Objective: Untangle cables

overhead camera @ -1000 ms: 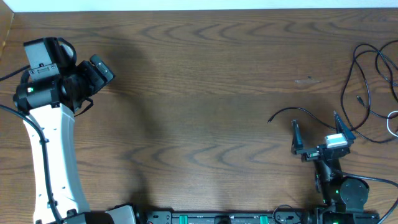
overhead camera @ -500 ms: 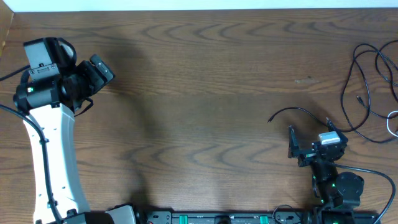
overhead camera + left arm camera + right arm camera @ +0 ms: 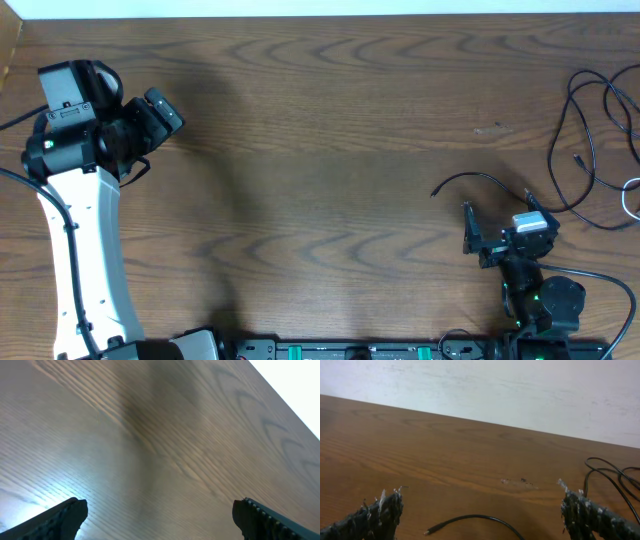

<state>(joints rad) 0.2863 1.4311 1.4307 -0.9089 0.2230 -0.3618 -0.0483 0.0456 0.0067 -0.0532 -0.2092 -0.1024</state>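
Note:
Thin black cables point(image 3: 590, 120) lie in loose overlapping loops at the table's right edge, and a bit of white cable point(image 3: 632, 197) shows at the frame border. One black cable's free end point(image 3: 436, 191) trails left. My right gripper point(image 3: 500, 220) stands open just near of it. In the right wrist view the gripper point(image 3: 481, 497) is open, and that cable's plug end point(image 3: 429, 531) lies on the table between and below the fingers, untouched. Black loops point(image 3: 612, 474) show at far right. My left gripper point(image 3: 152, 112) is far off at the left, open point(image 3: 160, 510) over bare wood.
The white left arm point(image 3: 85, 250) runs along the left side. The right arm's base point(image 3: 550, 305) and its thick black wire point(image 3: 600, 280) sit at the near edge. A pale wall edge borders the table's far side point(image 3: 520, 395).
My right gripper has drawn back toward the near edge and shifted a little left, still open. The left arm and the cables have not moved.

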